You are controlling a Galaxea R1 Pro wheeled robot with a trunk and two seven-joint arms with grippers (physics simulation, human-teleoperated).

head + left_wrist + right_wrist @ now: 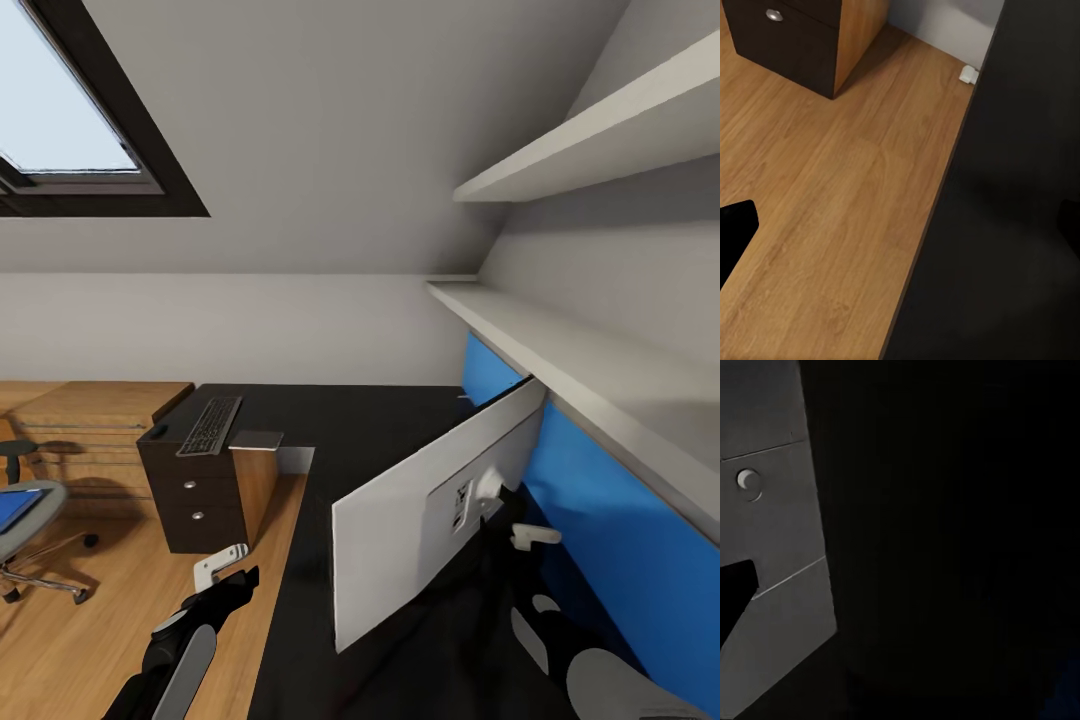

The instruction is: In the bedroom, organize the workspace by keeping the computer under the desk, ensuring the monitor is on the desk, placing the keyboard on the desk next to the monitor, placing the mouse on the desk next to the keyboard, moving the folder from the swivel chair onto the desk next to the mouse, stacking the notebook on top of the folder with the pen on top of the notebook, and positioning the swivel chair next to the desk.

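Observation:
The monitor (pixel 400 520) stands on the black desk (pixel 340 420) with its silver-white back toward me, turned at an angle. My right gripper (pixel 532 540) is just behind it near the stand; the right wrist view has the monitor's grey back panel (pixel 772 510) close up and one black finger (pixel 735 596) at the frame's edge, set wide. The keyboard (pixel 210 425) lies on the far end of the desk with the small black mouse (pixel 158 431) beside it. The swivel chair (pixel 25 525) at the left carries the blue folder (pixel 14 506). My left gripper (pixel 226 566) hangs open over the floor by the desk edge (pixel 937 210).
A black drawer unit (pixel 195 500) sits under the desk's far end, with a light wooden chest (pixel 90 420) beyond it. A blue back panel (pixel 610 530) and white shelves (pixel 590 360) line the right wall. Wooden floor (pixel 832 187) lies open between chair and desk.

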